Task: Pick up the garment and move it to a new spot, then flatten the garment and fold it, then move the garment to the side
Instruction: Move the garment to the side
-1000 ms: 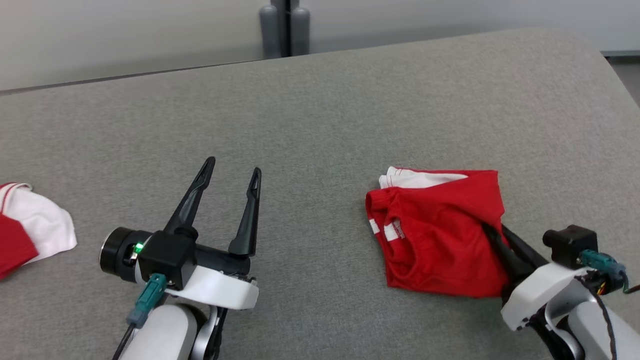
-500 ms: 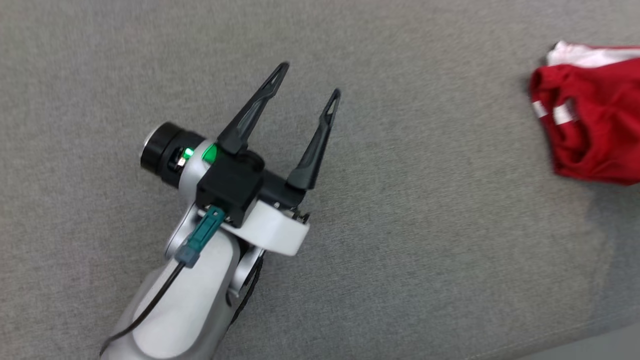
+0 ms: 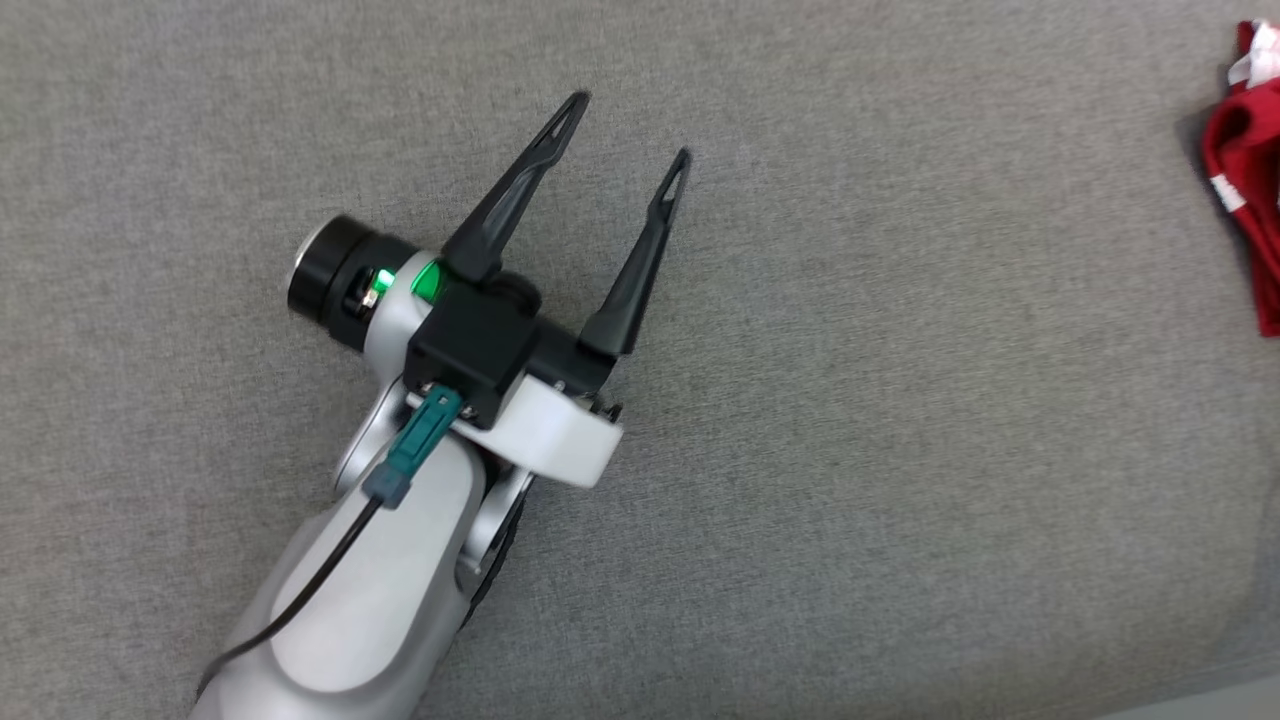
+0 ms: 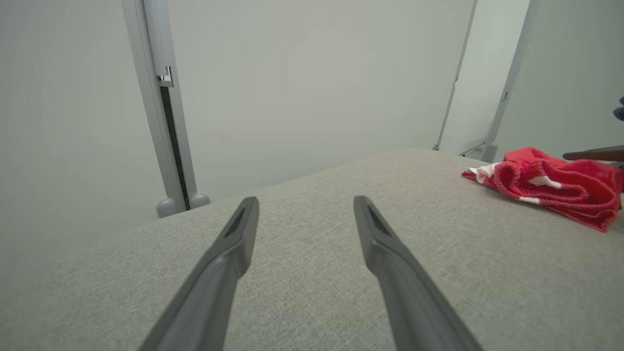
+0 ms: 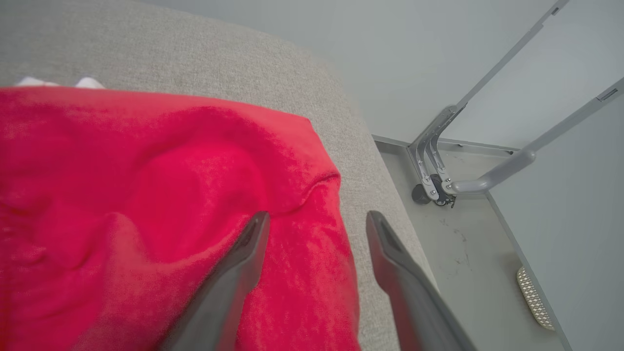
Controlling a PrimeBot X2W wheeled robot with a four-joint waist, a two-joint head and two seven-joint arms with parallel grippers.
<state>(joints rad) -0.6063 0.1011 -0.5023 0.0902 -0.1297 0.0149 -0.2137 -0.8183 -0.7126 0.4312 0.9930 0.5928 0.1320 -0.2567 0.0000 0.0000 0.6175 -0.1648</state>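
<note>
While both arms reach over the grey woven-fabric padded surface (image 3: 900, 450), the left gripper (image 3: 631, 126) hangs above the middle of that surface with its two long dark fingers spread wide and nothing between them. A green light (image 3: 425, 280) glows on its wrist, and a teal plug (image 3: 415, 445) with a black cable hangs beneath. Seen from the left wrist, the left gripper (image 4: 305, 200) frames bare grey fabric, and a pale grey upright post (image 4: 165, 122) with two rounded feet stands behind the far edge of the surface. The red knitted garment (image 3: 1250, 170), trimmed and striped in white, lies bunched on the surface at its right side. From the left wrist, the garment (image 4: 551, 183) rests on the far right part of the surface, white trim towards the middle. In the right wrist view, the garment (image 5: 146, 195) lies near a rounded corner of the surface, with a narrow strip of grey fabric bare between its hem and the rim. The right gripper (image 5: 318, 214) stands above that hem with its fingers parted, one over the red cloth, the other over the bare strip, and no fold is pinched between them. Whether either finger touches the cloth cannot be told. Beyond the corner of the surface, a grey metal frame (image 5: 438, 185) stands on the floor (image 5: 468, 273).
</note>
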